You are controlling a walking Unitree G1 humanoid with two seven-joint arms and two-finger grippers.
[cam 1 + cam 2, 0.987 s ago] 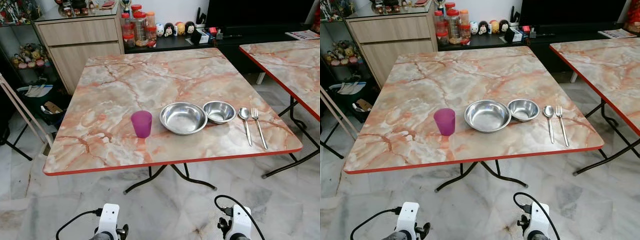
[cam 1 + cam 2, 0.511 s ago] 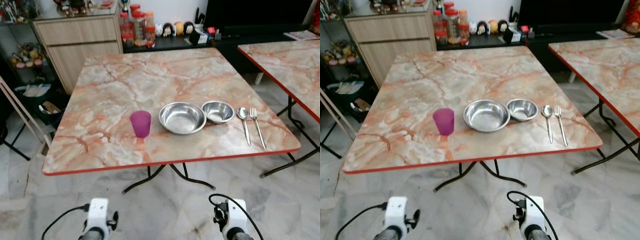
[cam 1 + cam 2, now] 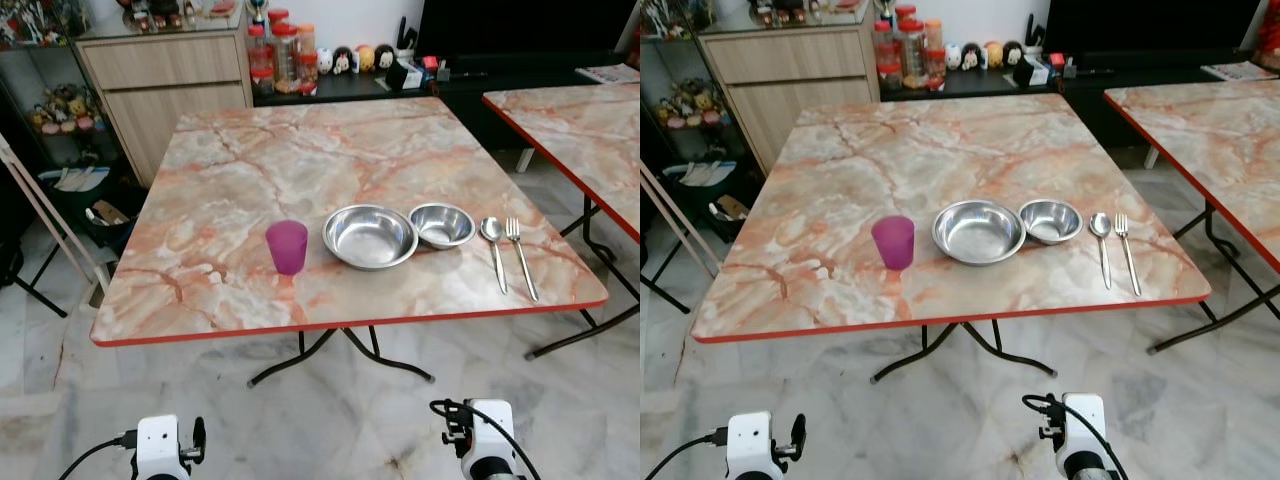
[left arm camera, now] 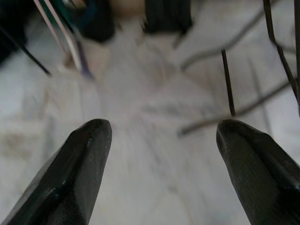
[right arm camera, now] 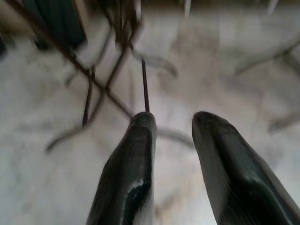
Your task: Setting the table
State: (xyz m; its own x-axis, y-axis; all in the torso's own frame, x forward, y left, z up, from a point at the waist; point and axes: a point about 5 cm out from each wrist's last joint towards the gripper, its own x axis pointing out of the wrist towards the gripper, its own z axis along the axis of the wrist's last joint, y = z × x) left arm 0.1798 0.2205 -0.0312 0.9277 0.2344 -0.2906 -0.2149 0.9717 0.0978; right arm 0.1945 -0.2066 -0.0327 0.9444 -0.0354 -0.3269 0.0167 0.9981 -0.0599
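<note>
Fingers: the left gripper [image 4: 161, 140] has its two black fingers [image 4: 84, 159] spread wide apart, holding nothing, above pale marble floor tiles [image 4: 140, 154]. The right gripper [image 5: 172, 124] has its fingers [image 5: 136, 154] separated by a narrow gap, likewise holding nothing, pointed at the floor near black folding legs [image 5: 93, 93]. Both arms hang low, short of the worktop's near edge.

Worktop: a square folding table with an orange-veined marble-pattern top and red rim [image 3: 330, 325]. Along its near side, in a row from left to right:
- a translucent purple plastic cup [image 3: 287, 246], upright, just apart from the next item;
- a large round stainless-steel bowl [image 3: 369, 236];
- a smaller round stainless-steel bowl [image 3: 442, 224], its rim touching the large one;
- a steel spoon [image 3: 493, 248];
- a steel fork [image 3: 519, 254], beside the spoon and parallel to it.

Surroundings: a second table of the same pattern [image 3: 580, 130] on the right; a light wooden cabinet [image 3: 165, 85] beyond the far left corner; red-lidded jars [image 3: 280, 55] next to it.
</note>
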